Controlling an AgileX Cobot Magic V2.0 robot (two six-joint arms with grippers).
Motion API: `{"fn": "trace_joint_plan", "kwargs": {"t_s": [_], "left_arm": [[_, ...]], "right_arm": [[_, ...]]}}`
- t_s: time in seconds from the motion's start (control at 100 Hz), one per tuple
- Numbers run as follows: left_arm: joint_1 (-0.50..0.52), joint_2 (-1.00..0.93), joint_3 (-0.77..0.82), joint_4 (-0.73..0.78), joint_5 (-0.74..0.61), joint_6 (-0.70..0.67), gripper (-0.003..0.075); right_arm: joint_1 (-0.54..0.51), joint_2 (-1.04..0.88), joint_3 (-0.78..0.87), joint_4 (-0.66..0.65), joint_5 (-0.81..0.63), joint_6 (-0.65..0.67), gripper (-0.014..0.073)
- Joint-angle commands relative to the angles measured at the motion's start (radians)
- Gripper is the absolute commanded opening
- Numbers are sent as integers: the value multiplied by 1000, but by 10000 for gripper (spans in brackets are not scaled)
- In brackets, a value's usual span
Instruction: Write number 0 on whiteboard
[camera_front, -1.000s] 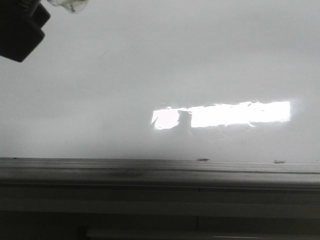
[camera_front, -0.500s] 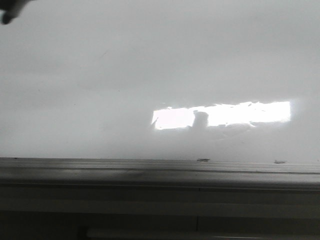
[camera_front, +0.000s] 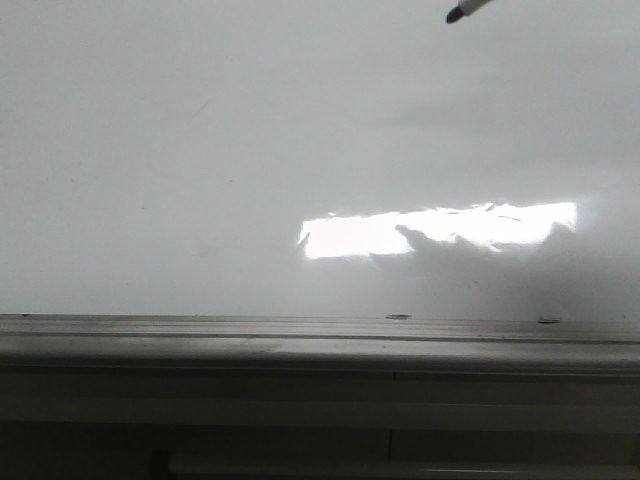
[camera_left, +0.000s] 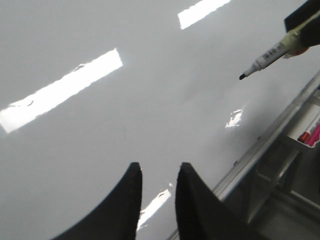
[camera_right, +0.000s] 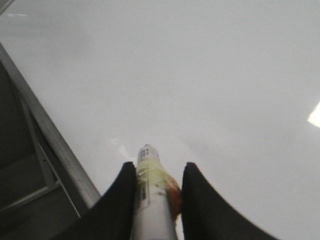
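- You see the left gripper (camera_left: 158, 192) as two matte black fingers (camera_left: 122, 210), curved like horns, wide at the base and narrowing to blunt tips.
- Your right gripper (camera_right: 159, 192) has the same black, smoothly curved fingers (camera_right: 202, 205), with no screws, cables or markings visible on either.

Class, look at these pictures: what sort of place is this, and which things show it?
Probably a classroom, office or lab wall set up for writing. A large glossy white whiteboard fills the view, a grey metal rail runs along its lower edge, and the right gripper holds a black-tipped white marker pen.
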Motion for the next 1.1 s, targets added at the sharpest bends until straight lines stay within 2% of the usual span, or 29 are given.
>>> {"fn": "trace_joint_plan", "kwargs": {"t_s": [0.0,0.12,0.23,0.34,0.57,0.88,1.09], "left_arm": [[35,-9,20,28,-157,-72,-12],[56,-9,39,17,-204,-72,-20],[55,-9,39,15,-204,-72,-20],[55,-9,39,12,-204,-72,-20],[55,-9,39,11,-204,-72,-20],[55,-9,39,11,-204,-72,-20],[55,-9,39,11,-204,-72,-20]], "right_arm": [[-15,37,-25,-13,-140,7,-46],[-15,113,-31,-13,-213,7,-46],[-15,167,-31,-13,-222,7,-48],[-15,176,-31,-13,-240,7,-48],[-15,182,-31,-13,-389,7,-47],[-15,241,-31,-45,-367,5,-47],[-15,280,-31,-45,-298,5,-47]]}}
